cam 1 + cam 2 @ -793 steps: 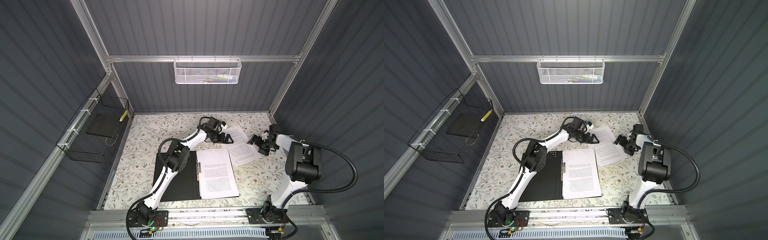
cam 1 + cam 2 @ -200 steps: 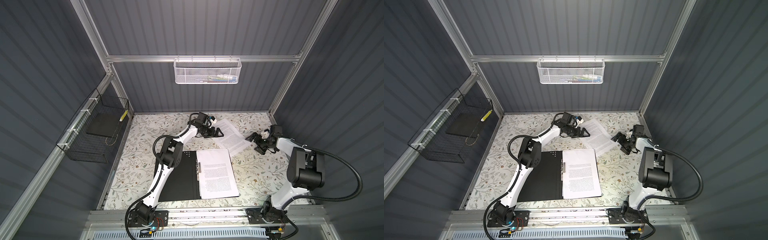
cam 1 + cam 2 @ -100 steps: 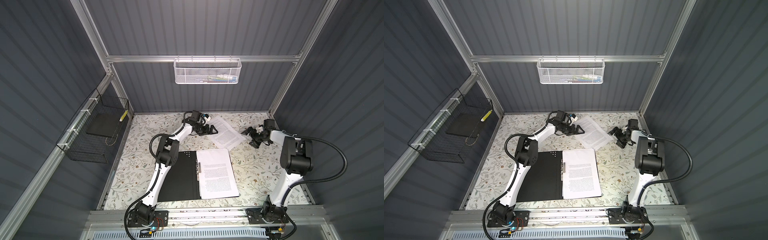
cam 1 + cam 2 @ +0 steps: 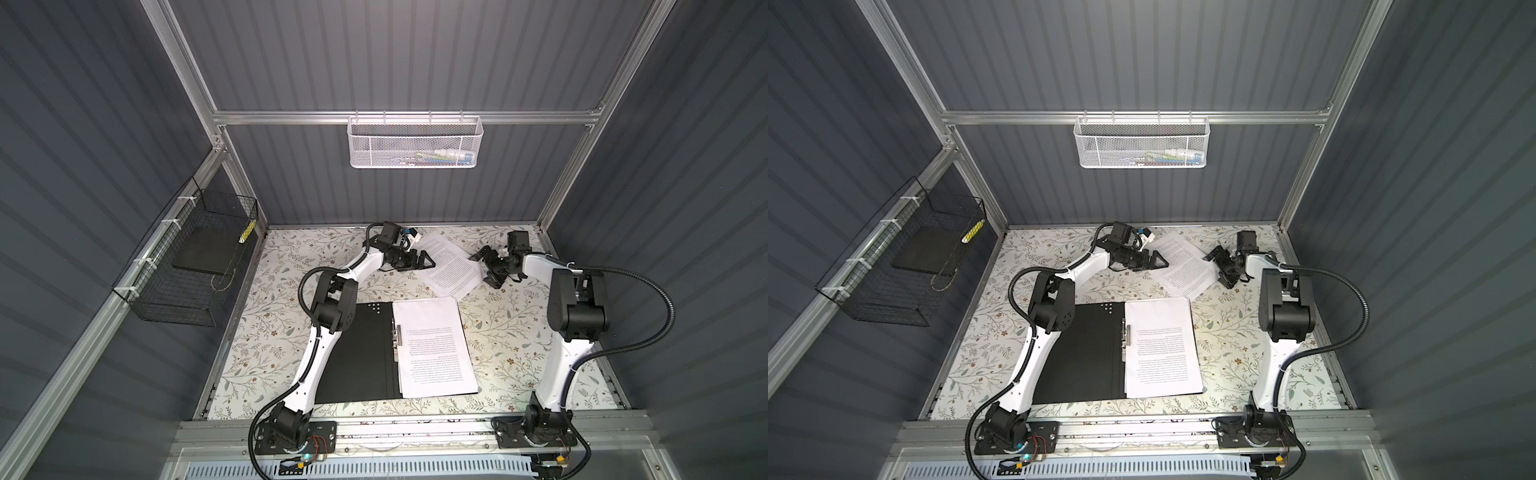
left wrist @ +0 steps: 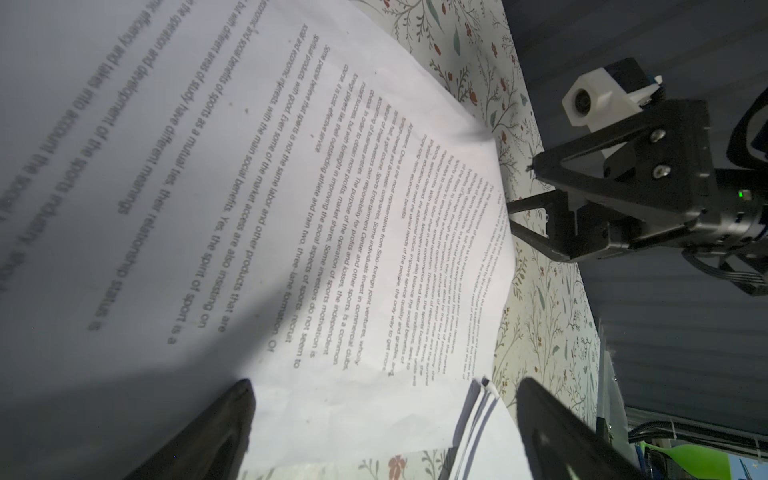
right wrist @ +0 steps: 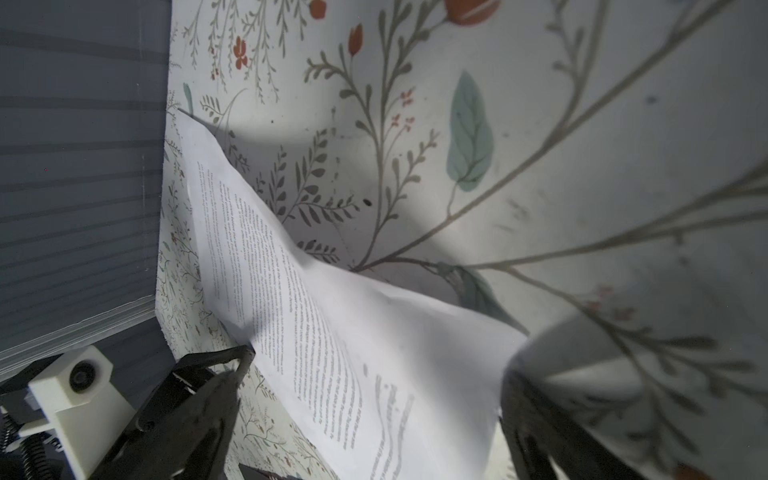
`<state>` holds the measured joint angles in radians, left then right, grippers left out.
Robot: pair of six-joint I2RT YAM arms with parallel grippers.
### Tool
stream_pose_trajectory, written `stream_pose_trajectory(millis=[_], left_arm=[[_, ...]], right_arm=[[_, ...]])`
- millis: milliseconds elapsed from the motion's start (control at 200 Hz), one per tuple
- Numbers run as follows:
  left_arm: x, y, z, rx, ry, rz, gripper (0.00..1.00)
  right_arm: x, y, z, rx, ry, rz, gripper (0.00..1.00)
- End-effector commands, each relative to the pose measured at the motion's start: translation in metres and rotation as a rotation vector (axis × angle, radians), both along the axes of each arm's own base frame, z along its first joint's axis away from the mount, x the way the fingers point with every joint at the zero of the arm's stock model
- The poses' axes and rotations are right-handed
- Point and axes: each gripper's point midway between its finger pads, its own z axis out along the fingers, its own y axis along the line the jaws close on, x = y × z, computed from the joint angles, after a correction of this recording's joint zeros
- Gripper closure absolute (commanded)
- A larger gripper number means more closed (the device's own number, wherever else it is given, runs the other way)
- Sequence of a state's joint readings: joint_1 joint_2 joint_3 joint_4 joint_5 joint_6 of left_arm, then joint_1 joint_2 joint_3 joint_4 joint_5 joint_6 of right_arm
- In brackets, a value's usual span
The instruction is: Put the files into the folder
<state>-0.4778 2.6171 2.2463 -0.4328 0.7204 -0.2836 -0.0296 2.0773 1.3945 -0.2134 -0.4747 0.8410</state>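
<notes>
The folder (image 4: 365, 353) (image 4: 1092, 353) lies open near the front, black inside up, with a stack of printed files (image 4: 432, 345) (image 4: 1160, 345) on its right half beside the metal clip. One loose printed sheet (image 4: 446, 264) (image 4: 1185, 264) (image 5: 291, 208) (image 6: 332, 332) lies askew near the back wall, slightly bowed. My left gripper (image 4: 428, 262) (image 4: 1160, 262) (image 5: 386, 395) is open at the sheet's left edge. My right gripper (image 4: 484, 266) (image 4: 1219, 266) (image 6: 374, 399) is open at the right edge, with the raised edge between its fingers.
The dark back wall stands close behind both grippers. A white mesh basket (image 4: 415, 143) hangs on it, and a black wire basket (image 4: 187, 266) hangs on the left wall. The floral cloth (image 4: 511, 332) covers the table.
The right gripper has moved left and back, up to the loose sheet's right edge. The left gripper has moved left and back too. The sheet has shifted slightly toward the back left.
</notes>
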Motion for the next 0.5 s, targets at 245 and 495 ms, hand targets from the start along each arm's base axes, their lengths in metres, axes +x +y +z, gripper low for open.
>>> stream_pose_trajectory(millis=[245,495], left_arm=[[-0.032,0.021,-0.075,0.151,0.230,0.041,0.01],[-0.031,0.022,-0.076,0.150,0.234,0.050,0.01]], right_arm=[[-0.012,0.063,0.009,0.182,-0.043,0.072,0.01],[-0.020,0.081,0.032,0.208,-0.190,0.146,0.01]])
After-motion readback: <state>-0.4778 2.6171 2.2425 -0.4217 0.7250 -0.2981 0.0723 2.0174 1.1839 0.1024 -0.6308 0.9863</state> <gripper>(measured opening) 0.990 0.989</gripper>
